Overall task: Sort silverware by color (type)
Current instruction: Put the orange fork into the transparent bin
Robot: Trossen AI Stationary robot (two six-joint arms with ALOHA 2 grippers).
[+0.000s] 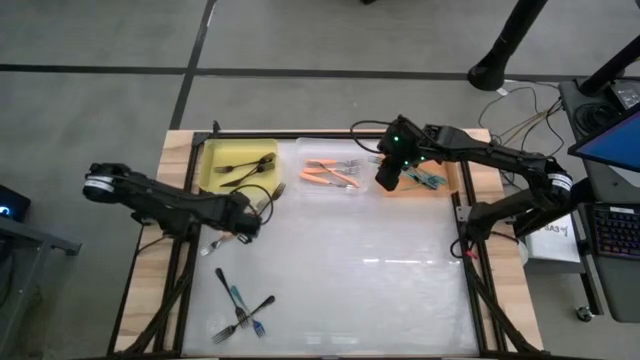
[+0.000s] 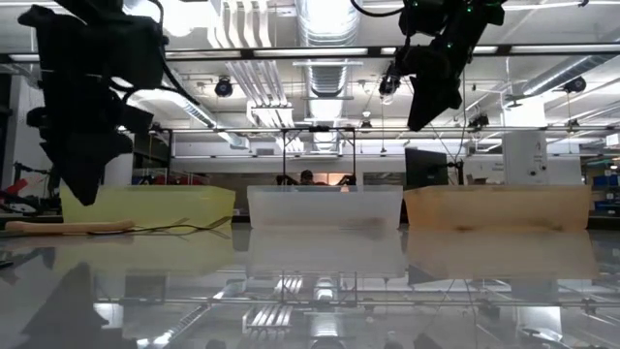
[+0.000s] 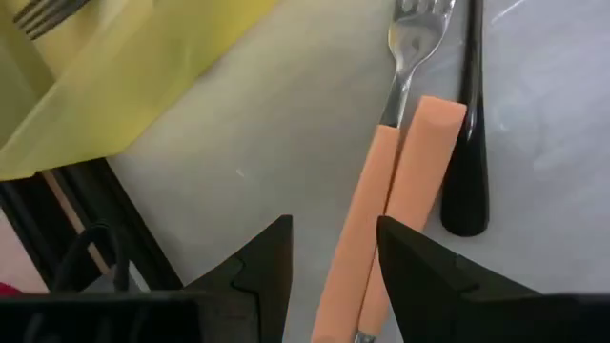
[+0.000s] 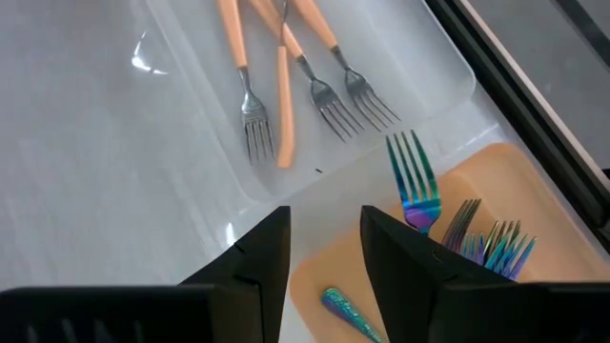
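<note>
The silverware is small forks with coloured handles. Two orange-handled forks (image 3: 376,200) and a black-handled one (image 3: 467,143) lie on the table beside the yellow bin (image 3: 114,86). My left gripper (image 3: 334,262) hovers open just above them, an orange handle showing in the gap between its fingers. In the low view this gripper (image 2: 82,189) is clear of the table. My right gripper (image 4: 324,248) stands open and holds nothing, above the edge between the clear bin (image 4: 191,143) of orange forks and the orange bin (image 4: 515,181) of teal forks.
Three bins line the table's far edge: yellow (image 1: 215,160) with black forks, clear (image 1: 320,150) with orange forks, orange (image 1: 450,170) with teal forks. More loose forks, black (image 1: 226,285) and teal (image 1: 240,300), lie near the front left corner. Black frame rails border the table.
</note>
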